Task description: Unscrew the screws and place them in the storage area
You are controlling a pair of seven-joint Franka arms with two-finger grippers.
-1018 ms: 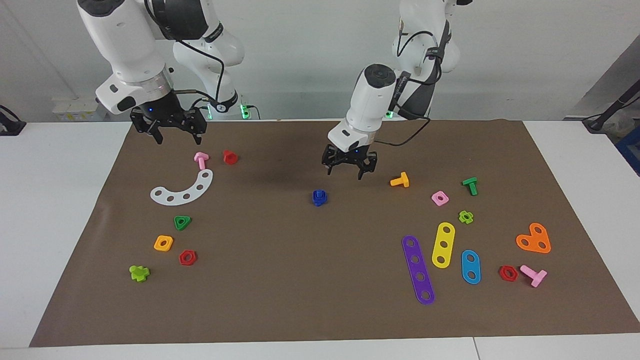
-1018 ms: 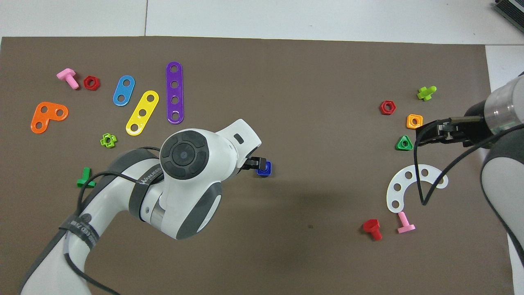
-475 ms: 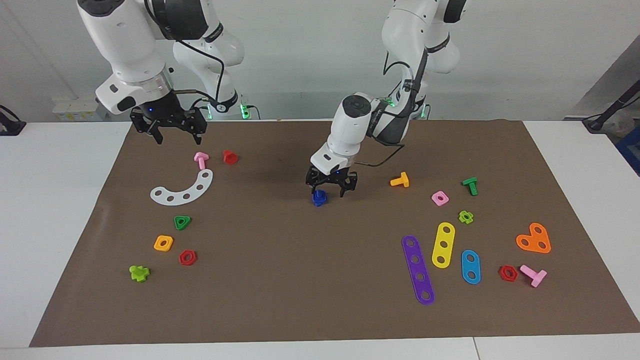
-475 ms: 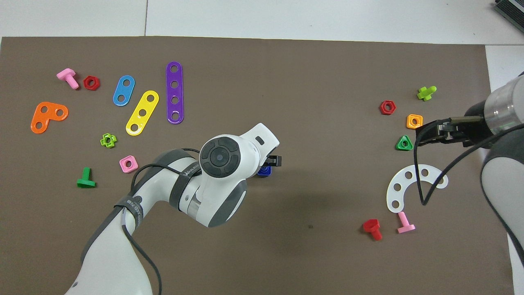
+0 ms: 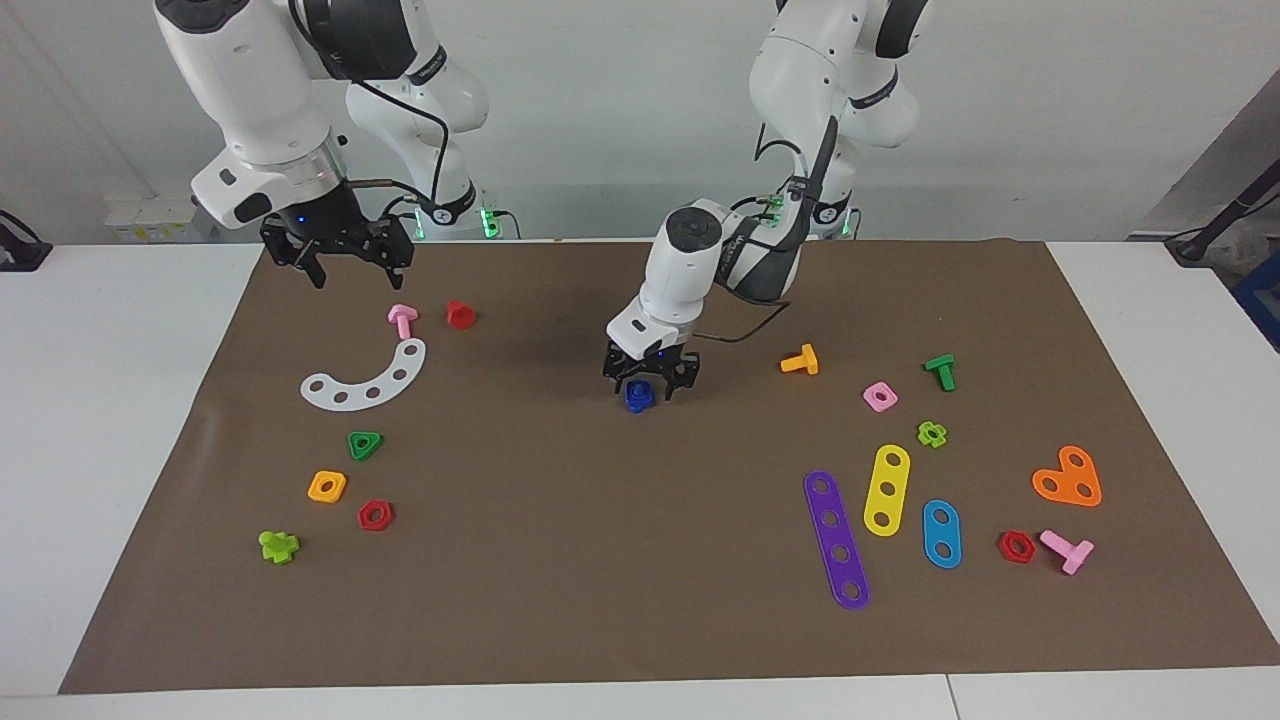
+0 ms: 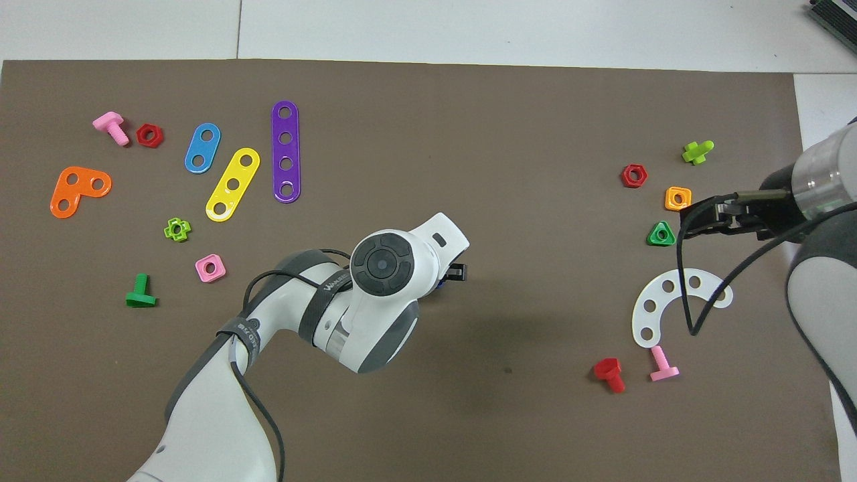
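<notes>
The dark-blue screw with its square nut [image 5: 638, 397] stands on the brown mat [image 5: 560, 520] near the middle. My left gripper [image 5: 650, 386] is down at it, open, with a finger on either side of its top. In the overhead view the left arm covers the screw except a blue sliver [image 6: 440, 284], and only one finger [image 6: 458, 271] shows. My right gripper [image 5: 338, 262] waits open in the air over the right arm's side of the mat, roughly above the green triangular nut. It also shows in the overhead view [image 6: 686, 217].
Toward the right arm's end lie a white curved strip [image 5: 367, 379], a red bolt [image 5: 459, 313], a green triangular nut [image 5: 364, 444] and other nuts. Toward the left arm's end lie an orange bolt [image 5: 800, 360], a pink nut [image 5: 879, 396] and several coloured strips [image 5: 836, 538].
My left gripper has come down and toward the right arm's end, from beside the blue screw to around its top. The right arm has not moved.
</notes>
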